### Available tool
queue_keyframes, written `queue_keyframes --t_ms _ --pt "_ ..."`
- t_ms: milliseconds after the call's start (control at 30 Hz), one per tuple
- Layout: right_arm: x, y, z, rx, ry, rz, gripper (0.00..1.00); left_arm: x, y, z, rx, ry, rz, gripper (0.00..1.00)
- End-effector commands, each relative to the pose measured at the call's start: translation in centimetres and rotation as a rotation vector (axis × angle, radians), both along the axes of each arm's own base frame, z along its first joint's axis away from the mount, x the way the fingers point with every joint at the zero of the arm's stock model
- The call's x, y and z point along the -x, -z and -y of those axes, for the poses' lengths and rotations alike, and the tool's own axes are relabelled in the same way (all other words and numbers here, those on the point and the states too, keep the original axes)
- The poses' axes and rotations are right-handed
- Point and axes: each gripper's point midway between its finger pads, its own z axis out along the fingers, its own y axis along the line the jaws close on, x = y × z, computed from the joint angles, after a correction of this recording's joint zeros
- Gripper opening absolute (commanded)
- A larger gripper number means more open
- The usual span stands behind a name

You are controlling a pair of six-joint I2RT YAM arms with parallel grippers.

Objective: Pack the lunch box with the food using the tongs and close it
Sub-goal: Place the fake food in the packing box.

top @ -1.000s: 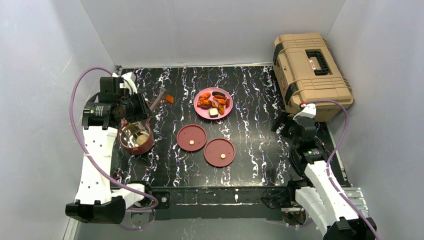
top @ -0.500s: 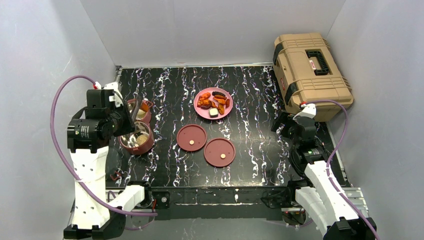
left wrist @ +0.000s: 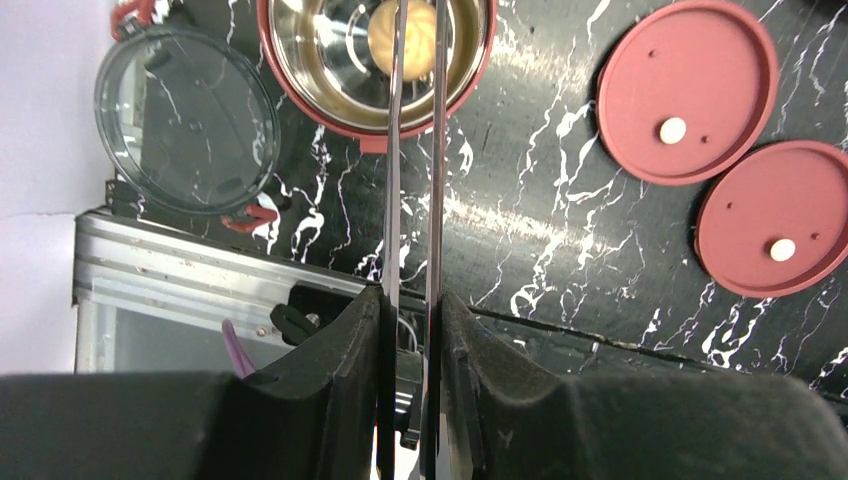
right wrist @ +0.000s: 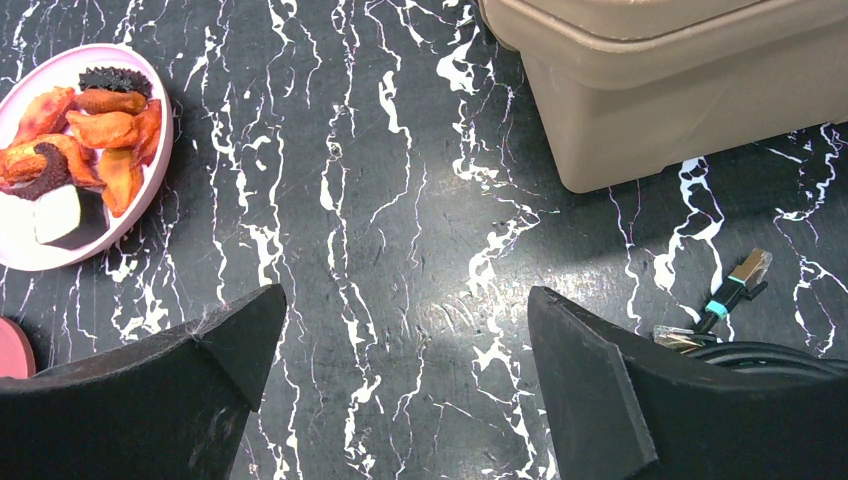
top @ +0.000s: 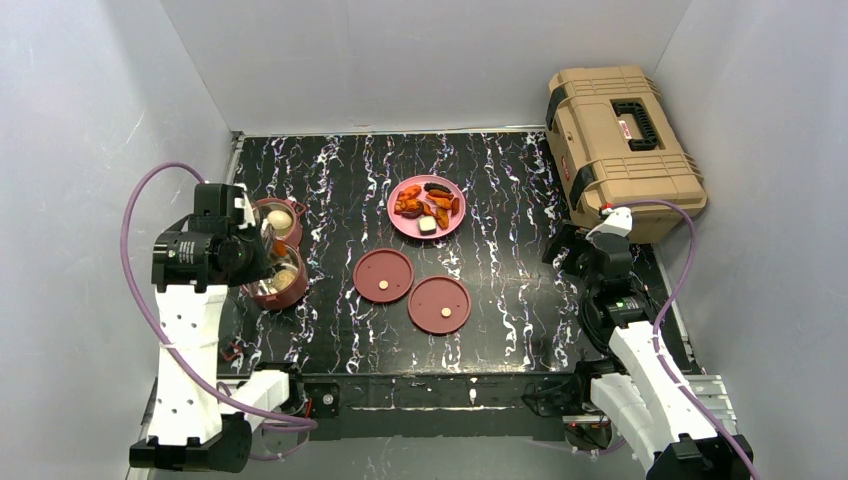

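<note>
Tongs (left wrist: 392, 180) clamped in left pincer (left wrist: 412, 310), tips cut off, perhaps over bun (left wrist: 415, 40); right pincer (right wrist: 405, 300) apart.

Tan toolbox (top: 622, 135) far right on black marbled table (top: 500, 200); pink plate (top: 410, 227) mid-table

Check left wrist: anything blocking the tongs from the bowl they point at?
Nothing visible. The tongs, held in the left gripper, reach over the bowl's open mouth; only a bun lies inside, and both disc lids sit apart on the table.
</note>
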Motion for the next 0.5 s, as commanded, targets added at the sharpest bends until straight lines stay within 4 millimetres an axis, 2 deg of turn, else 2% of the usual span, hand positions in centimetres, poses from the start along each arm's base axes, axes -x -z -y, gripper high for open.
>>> queue_keyframes --t_ms 0,133,467 --pt "-0.7 -1.0 0.1 -0.012 0.014 0.046 1.00 1.5 1.0 -0.1 0.009 -0.028 -0.043 0.00" --pt "-0.8 -0.7 -0.2 -0.021 0.007 0.041 1.00 1.8 1.2 -0.9 -0.032 -0.046 -0.054 0.00" --pt "-0.7 -0.8 -0.1 -0.022 0.012 0.041 1.00 2.2 3.2 0.6 0.040 -0.002 -0.132 0.02"
